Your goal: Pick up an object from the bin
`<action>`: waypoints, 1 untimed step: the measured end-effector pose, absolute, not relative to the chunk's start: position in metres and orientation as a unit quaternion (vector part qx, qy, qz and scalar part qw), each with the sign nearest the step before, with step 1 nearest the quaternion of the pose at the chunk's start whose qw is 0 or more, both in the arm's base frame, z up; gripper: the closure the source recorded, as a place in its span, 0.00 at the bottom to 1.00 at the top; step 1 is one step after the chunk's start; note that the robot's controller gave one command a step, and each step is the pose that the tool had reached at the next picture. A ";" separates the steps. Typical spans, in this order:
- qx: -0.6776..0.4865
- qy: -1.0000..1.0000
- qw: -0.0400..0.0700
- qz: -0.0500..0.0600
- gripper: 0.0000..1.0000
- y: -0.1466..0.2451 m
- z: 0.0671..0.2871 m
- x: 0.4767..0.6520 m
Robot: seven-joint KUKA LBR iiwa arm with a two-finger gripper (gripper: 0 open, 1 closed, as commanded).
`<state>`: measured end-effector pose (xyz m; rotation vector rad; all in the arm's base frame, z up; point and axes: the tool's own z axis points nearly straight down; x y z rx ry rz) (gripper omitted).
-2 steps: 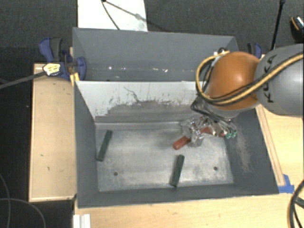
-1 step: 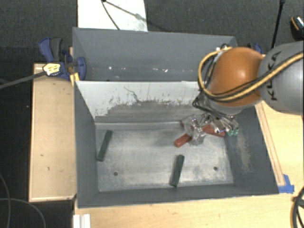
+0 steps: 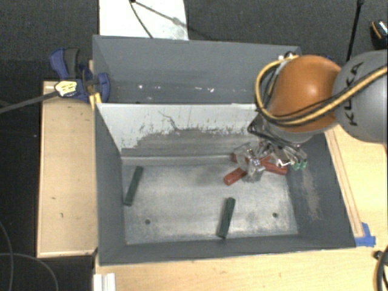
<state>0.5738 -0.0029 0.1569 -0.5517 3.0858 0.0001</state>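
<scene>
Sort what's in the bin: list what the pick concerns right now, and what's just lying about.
In the job:
- gripper, low at the back right
- red-brown piece, lying right under it

Lying about:
- left dark bar, by the left wall
- front dark bar, near the front middle

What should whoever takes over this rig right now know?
Gripper: low in the right rear of the bin, directly over a red-brown piece that pokes out to its left. I cannot confirm a grip from this view.
Other things: the left dark bar and the front dark bar lie flat on the floor, well away from the gripper.
Done: the arm is down at the red-brown piece.
Left: confirm the grasp, then lift the piece out of the bin.
</scene>
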 end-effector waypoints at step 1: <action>-0.173 0.985 0.004 0.000 1.00 -0.003 0.182 0.575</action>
